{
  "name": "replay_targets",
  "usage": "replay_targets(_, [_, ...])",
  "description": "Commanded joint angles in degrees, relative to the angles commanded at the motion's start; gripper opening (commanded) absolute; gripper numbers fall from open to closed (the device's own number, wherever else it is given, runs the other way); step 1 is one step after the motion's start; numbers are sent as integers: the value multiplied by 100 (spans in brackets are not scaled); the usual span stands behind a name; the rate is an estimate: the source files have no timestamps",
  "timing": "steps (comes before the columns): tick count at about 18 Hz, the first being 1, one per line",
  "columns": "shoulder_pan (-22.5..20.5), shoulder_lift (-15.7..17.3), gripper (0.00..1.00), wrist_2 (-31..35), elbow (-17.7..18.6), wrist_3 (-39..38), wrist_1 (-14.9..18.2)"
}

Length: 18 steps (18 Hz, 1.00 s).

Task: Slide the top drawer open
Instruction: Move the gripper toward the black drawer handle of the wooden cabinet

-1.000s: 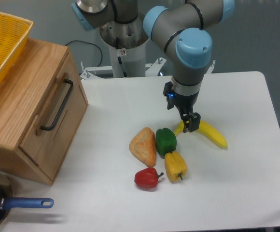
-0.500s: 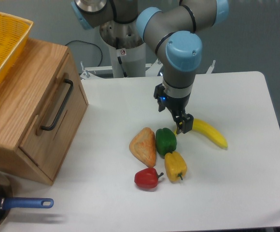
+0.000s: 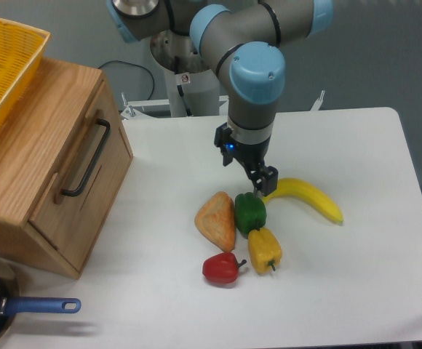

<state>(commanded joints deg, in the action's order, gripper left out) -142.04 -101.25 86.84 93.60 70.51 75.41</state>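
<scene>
The top drawer [image 3: 100, 182] is the light oak front panel of the cabinet at the left, carrying a long black bar handle [image 3: 86, 158]. It sits flush with the cabinet. My gripper [image 3: 263, 182] hangs over the middle of the table, well to the right of the handle, high above the green pepper [image 3: 249, 212] and the left tip of the banana [image 3: 307, 197]. Its black fingertips are wide open with nothing held between them.
A yellow basket [image 3: 4, 65] rests on the cabinet top. A bread piece [image 3: 217, 219], a yellow pepper [image 3: 264, 249] and a red pepper [image 3: 222, 268] lie beside the green one. A pan with a blue handle [image 3: 40, 306] sits at the front left corner.
My gripper has moved left and slightly back, from over the banana's left end to above the green pepper. The drawer and the vegetables have not moved.
</scene>
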Motion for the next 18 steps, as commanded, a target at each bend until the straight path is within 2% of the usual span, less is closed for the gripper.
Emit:
replay_targets(4, [167,0,100,0,-79,-958,255])
replay_targets(9, [492,0,100,-157,-325,-1802,580])
replay_targets(13, [686,9,100,-649,-439,-2480,624])
replay_targets(18, [949,9,100,-721,-448,-2840,616])
